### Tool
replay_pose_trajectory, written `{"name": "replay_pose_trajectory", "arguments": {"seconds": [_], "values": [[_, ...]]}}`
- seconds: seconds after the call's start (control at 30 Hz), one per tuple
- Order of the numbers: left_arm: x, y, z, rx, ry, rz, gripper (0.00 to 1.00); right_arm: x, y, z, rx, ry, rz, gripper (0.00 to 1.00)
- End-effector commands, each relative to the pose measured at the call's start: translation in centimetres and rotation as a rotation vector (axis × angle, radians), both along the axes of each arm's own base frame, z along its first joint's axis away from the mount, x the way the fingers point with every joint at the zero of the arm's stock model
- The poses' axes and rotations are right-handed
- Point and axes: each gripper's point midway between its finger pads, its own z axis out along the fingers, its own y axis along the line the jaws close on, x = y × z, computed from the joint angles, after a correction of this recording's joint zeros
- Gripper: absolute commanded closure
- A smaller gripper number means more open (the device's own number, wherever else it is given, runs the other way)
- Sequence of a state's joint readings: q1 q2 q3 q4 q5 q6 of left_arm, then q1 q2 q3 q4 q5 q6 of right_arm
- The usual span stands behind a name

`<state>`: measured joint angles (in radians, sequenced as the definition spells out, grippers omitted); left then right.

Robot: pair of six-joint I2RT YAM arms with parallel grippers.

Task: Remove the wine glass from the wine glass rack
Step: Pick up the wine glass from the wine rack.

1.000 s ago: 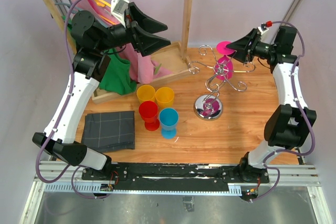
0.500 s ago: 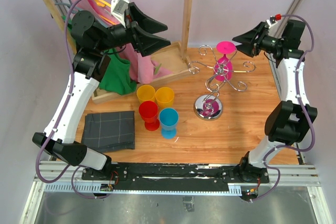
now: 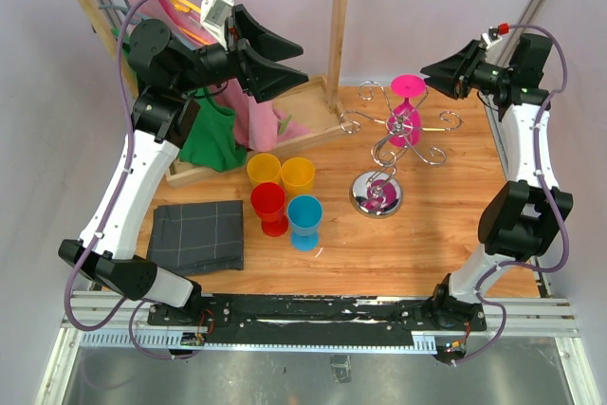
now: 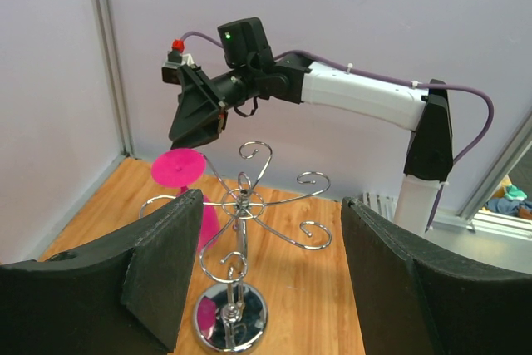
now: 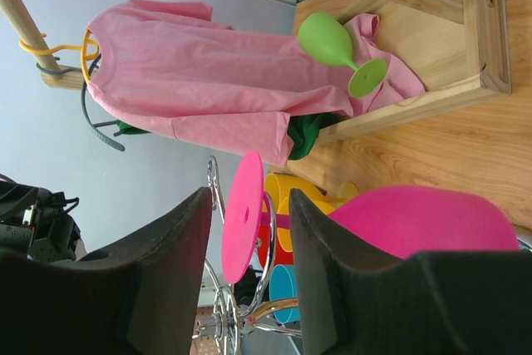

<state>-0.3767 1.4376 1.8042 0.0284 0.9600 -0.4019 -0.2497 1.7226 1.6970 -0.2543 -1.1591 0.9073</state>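
Note:
A pink wine glass (image 3: 405,123) hangs upside down from a hook arm of the chrome wine glass rack (image 3: 377,193), with its round foot (image 3: 409,85) on top. My right gripper (image 3: 427,73) is open, just right of and slightly above the foot, not touching it. In the right wrist view the foot (image 5: 243,215) stands edge-on beyond the open right gripper (image 5: 249,243), and the bowl (image 5: 416,222) is lower right. My left gripper (image 3: 285,59) is open and empty, held high just left of the middle. The left wrist view shows the rack (image 4: 241,230) and the foot (image 4: 179,167).
A wooden clothes rack (image 3: 339,16) with a pink shirt (image 3: 161,2) and green cloth (image 3: 211,139) stands at the back left. A green wine glass (image 5: 332,43) lies by its wooden base. Several coloured cups (image 3: 285,196) and a folded grey cloth (image 3: 197,234) sit left of the chrome rack.
My right gripper has drawn back up and to the right, away from the glass foot, then held still. The glass still hangs on the rack. The left arm has not moved.

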Motion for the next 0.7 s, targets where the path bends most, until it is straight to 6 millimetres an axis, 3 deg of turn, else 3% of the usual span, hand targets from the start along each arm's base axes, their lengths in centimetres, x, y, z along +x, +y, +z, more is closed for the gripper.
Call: {"name": "replay_pose_trajectory", "arguments": {"seconds": [0.0, 0.23, 0.67], "values": [[-0.95, -0.04, 0.73, -0.008, -0.023, -0.018, 0.28, 0.01, -0.43, 2.28, -0.007, -0.079, 0.001, 0.58], [-1.02, -0.12, 0.64, -0.006, -0.022, -0.021, 0.28, -0.1, -0.35, 2.35, 0.0, -0.081, 0.007, 0.64], [-1.17, -0.14, 0.73, -0.007, -0.023, -0.022, 0.28, -0.31, -0.1, 1.58, 0.011, -0.057, 0.018, 0.65]]}}
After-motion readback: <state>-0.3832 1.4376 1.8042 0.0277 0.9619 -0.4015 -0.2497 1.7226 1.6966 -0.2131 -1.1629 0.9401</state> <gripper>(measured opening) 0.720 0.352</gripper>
